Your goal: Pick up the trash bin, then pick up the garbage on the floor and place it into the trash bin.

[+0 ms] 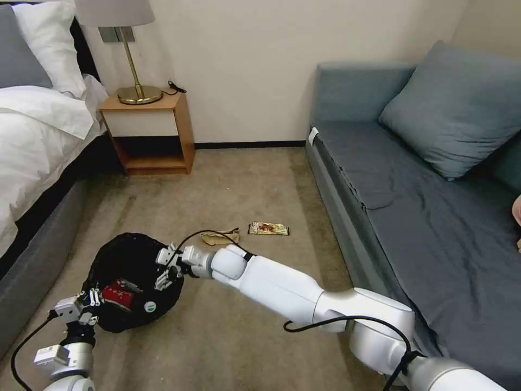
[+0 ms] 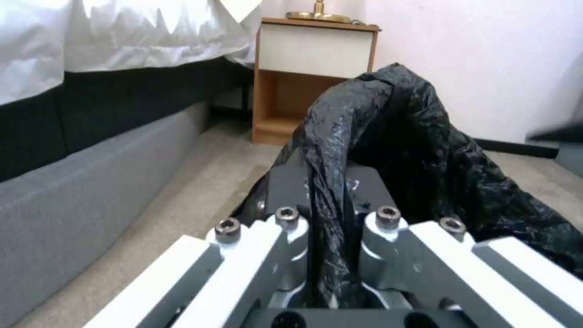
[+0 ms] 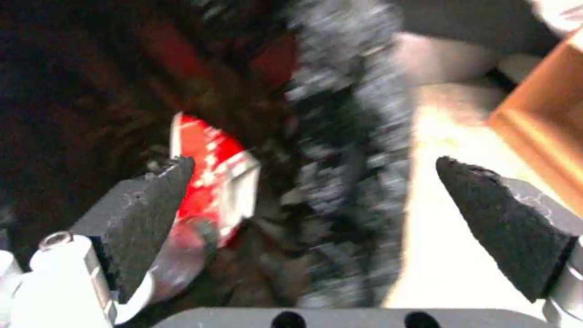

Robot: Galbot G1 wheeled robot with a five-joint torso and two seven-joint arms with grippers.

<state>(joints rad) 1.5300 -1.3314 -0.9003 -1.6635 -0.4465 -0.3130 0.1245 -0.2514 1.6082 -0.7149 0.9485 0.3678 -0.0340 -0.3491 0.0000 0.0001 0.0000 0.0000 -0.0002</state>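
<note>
The trash bin (image 1: 127, 255), lined with a crinkled black bag (image 2: 425, 150), is at the lower left over the floor (image 1: 239, 179). My left gripper (image 1: 89, 300) is shut on the bin's near rim, and the bag is pinched between its fingers (image 2: 285, 182). My right gripper (image 1: 165, 269) is open over the bin's right rim, with nothing between its pads (image 3: 152, 200). Inside the bin lie a red snack bag (image 1: 116, 296) (image 3: 209, 177) and a clear bottle (image 1: 150, 307) (image 3: 182, 255). A crumpled brown paper bag (image 1: 220, 237) and a yellow-brown wrapper (image 1: 268, 228) lie on the carpet beyond my right arm.
A bed (image 1: 32, 146) with a grey base runs along the left. A wooden nightstand (image 1: 149, 133) with a brass lamp (image 1: 135, 81) stands against the back wall. A grey-blue sofa (image 1: 412, 206) with a cushion (image 1: 461, 108) lines the right. Open carpet lies between them.
</note>
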